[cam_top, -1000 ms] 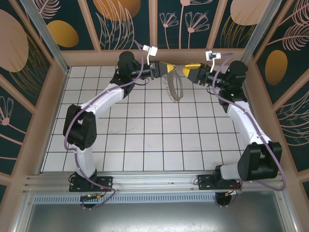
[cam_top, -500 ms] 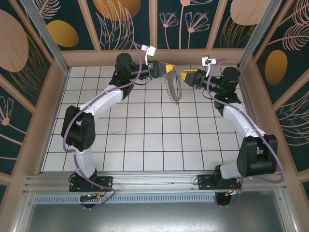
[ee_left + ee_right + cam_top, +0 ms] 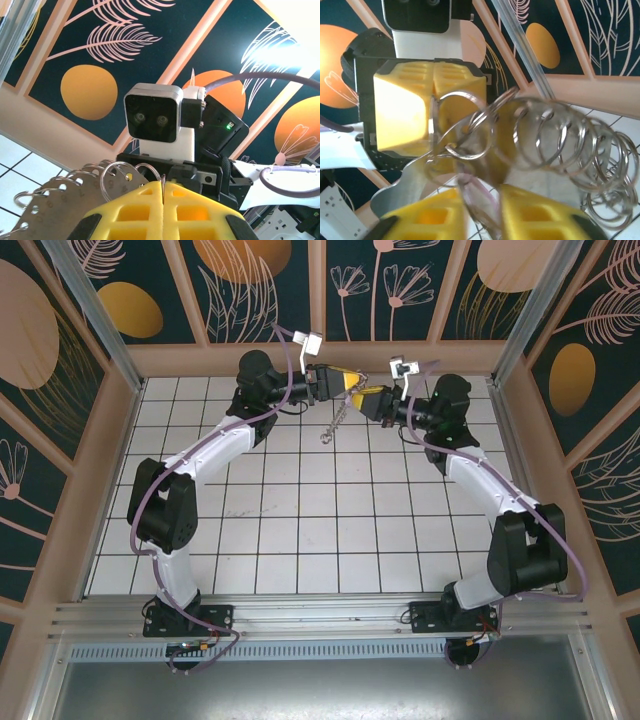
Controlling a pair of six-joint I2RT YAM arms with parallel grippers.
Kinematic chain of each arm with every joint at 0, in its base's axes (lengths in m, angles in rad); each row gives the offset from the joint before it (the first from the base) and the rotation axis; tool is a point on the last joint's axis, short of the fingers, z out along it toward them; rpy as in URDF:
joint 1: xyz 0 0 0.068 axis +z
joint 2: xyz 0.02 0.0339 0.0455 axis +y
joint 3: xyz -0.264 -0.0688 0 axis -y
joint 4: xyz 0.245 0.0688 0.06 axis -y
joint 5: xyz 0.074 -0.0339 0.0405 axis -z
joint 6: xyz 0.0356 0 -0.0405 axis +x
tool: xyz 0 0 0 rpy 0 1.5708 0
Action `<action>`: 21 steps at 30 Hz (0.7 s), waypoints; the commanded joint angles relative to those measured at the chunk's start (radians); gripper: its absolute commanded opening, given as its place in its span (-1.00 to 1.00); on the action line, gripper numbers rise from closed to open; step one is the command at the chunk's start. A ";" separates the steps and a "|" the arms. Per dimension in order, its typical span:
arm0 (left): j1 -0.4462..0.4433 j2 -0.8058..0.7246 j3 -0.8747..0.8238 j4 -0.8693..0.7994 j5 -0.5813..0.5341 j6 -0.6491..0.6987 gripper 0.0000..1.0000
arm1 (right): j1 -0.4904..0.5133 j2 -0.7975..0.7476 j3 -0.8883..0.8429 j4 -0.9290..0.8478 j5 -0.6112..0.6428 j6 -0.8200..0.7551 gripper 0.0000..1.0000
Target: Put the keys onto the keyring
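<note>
Left gripper (image 3: pixel 162 190): pads clamped on the keyring (image 3: pixel 55 200), which hangs at its tips.
Right gripper (image 3: pixel 372 400): nose to nose with it — grip can't be told; lilac blur between its fingers (image 3: pixel 540 210), perhaps the key (image 3: pixel 477 192).
Risk: a misaligned push could twist the ring from that pinch.

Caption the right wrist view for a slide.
Left gripper pinching the keyring, its loops fanned out above the right gripper.

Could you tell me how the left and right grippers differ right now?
The left gripper is clamped on a ring of the keyring; the right gripper shows a gap between its fingers, something lilac in it. In the top view the left gripper sits higher than the right. Both have yellow fingers.
</note>
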 commanded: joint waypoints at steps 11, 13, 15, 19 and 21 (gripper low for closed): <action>-0.011 -0.034 0.002 0.106 0.000 -0.031 -1.00 | 0.072 -0.045 -0.032 0.045 0.031 0.014 -1.00; -0.012 -0.036 -0.004 0.112 -0.003 -0.034 -1.00 | 0.077 -0.029 -0.020 0.057 0.044 0.029 -1.00; -0.014 -0.038 -0.012 0.123 -0.011 -0.039 -1.00 | 0.078 -0.017 -0.018 0.077 0.068 0.054 -1.00; -0.016 -0.046 -0.039 0.183 -0.043 -0.079 -1.00 | 0.076 -0.036 -0.044 0.072 0.117 0.070 -0.54; -0.015 -0.051 -0.057 0.217 -0.067 -0.106 -1.00 | 0.071 -0.072 -0.075 0.070 0.142 0.075 -0.31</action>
